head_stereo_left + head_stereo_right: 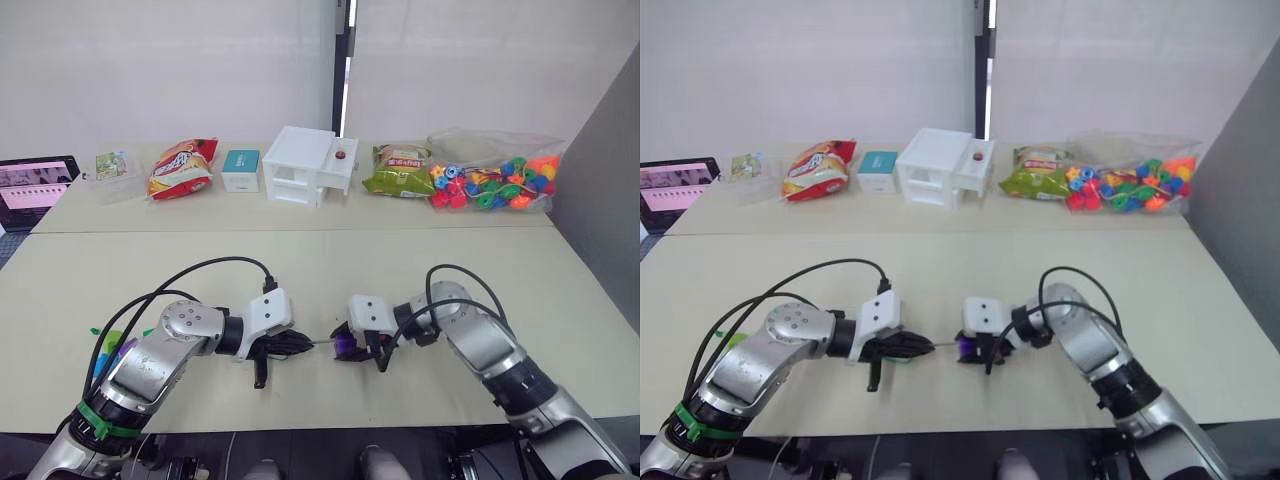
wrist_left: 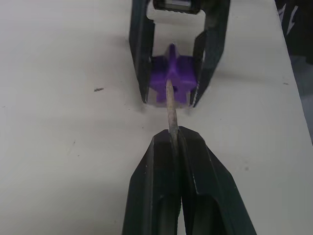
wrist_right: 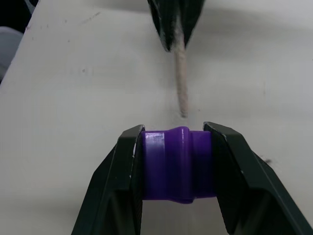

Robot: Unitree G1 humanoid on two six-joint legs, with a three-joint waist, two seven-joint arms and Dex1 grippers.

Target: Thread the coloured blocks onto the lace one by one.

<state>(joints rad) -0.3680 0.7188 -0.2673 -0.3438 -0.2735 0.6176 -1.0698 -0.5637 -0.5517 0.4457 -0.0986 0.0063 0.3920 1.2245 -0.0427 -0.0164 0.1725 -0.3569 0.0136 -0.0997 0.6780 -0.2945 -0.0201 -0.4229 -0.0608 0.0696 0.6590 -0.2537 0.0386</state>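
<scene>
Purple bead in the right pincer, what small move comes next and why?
Probably ease the left pincer forward so the lace tip enters the purple bead. The right pincer clamps the bead, and the stiff tip points at its middle but, seen from the right wrist, sits just short of it.

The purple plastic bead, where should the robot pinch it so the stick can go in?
Pinch the purple plastic bead on its two opposite outer sides, as the right gripper does now, coming from behind it. That leaves the face toward the lace's stiff pale tip uncovered. The left gripper holds that tip pointing at the bead's middle, so fingers there would probably block it.
</scene>
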